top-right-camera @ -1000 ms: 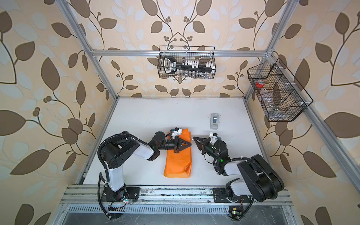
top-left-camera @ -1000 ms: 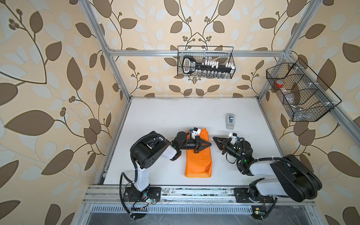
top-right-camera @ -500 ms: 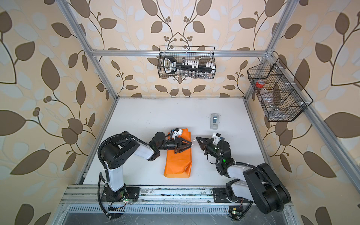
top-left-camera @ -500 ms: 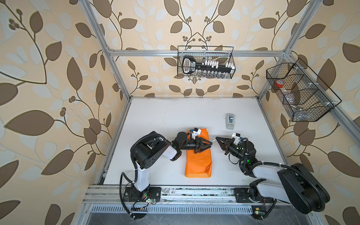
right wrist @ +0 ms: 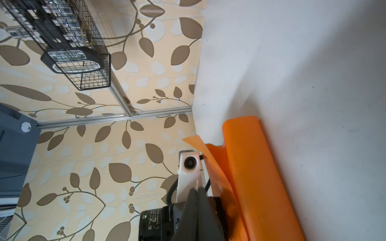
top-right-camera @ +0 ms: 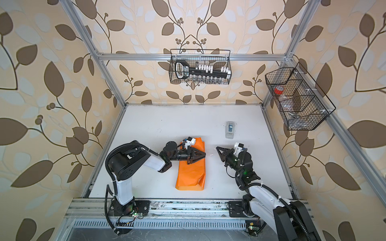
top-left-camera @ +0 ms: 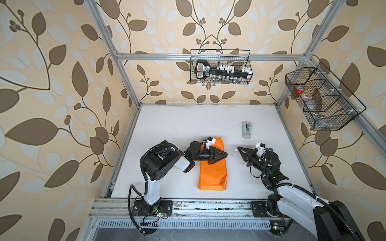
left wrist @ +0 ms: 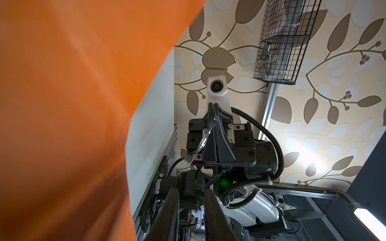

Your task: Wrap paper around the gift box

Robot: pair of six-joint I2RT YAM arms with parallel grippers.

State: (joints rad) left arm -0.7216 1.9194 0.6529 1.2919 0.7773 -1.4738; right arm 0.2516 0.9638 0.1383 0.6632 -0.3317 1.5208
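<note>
Folded paper (top-left-camera: 212, 173) lies mid-table; the gift box is out of sight.
The left gripper (top-left-camera: 226, 155), fingers slightly parted and empty, hovers at its 3 o'clock edge. Farther toward 3 o'clock, the right gripper (top-left-camera: 238, 148) pinches a barely discernible clear strip (left wrist: 203, 141).

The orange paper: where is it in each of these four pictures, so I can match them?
A top view: the orange paper lies folded mid-table.
A top view: same spot, mid-table.
Left wrist: close, blurred, filling much of the picture.
Right wrist: folded bundle, one flap lifted.
Shared landmark: the white table beneath it.
</note>
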